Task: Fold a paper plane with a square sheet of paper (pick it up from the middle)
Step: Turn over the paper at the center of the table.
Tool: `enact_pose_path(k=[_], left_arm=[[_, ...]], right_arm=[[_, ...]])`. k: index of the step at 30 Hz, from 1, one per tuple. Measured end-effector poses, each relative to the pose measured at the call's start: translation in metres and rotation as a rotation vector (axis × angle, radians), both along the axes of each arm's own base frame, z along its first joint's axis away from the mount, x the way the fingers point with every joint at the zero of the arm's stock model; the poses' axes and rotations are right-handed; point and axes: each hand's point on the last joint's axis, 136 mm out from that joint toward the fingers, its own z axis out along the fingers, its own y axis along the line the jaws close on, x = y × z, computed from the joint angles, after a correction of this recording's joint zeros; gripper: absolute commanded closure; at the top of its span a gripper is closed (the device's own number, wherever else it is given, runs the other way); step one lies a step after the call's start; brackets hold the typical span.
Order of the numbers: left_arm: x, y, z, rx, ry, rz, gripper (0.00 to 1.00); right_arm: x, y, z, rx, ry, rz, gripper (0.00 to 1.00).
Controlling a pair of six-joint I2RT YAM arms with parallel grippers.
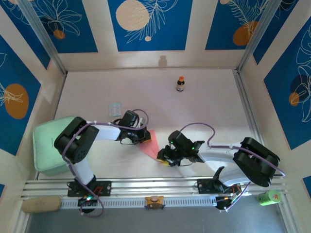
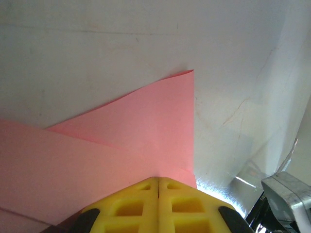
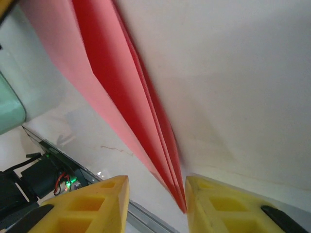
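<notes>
Robot lab test cell: white counter boxed in by wall panels with blue floral prints, aluminium posts at the counter's far corners. A slotted aluminium rail along the counter's near edge carries the left arm base and right arm base, with exposed purple cables.

The paper plane is thin, matt salmon-pink paper with sharp creases, the left end effector and right end effector are moulded yellow plastic with a slight sheen, the bench is smooth matt white, and the rail along its near edge is ribbed bare metal.
</notes>
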Motion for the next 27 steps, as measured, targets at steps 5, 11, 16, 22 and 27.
enact_pose_path(k=[5, 11, 16, 22, 27], left_arm=[[0.0, 0.0, 0.0, -0.001, 0.005, 0.005, 1.0], [0.0, 0.0, 0.0, -0.004, 0.017, 0.019, 1.0], [0.0, 0.0, 0.0, -0.005, 0.023, 0.024, 1.0], [0.001, -0.001, 0.004, -0.013, 0.023, 0.033, 0.93], [0.003, -0.001, 0.028, -0.045, -0.024, 0.041, 0.64]], right_arm=[[0.007, 0.002, 0.004, 0.036, -0.037, -0.008, 0.65], [0.013, 0.008, 0.011, 0.073, -0.082, 0.008, 0.65], [0.016, 0.01, 0.014, 0.087, -0.109, 0.018, 0.71], [0.018, 0.012, 0.014, 0.094, -0.136, 0.034, 0.89], [0.019, 0.012, 0.015, 0.099, -0.148, 0.039, 0.95]])
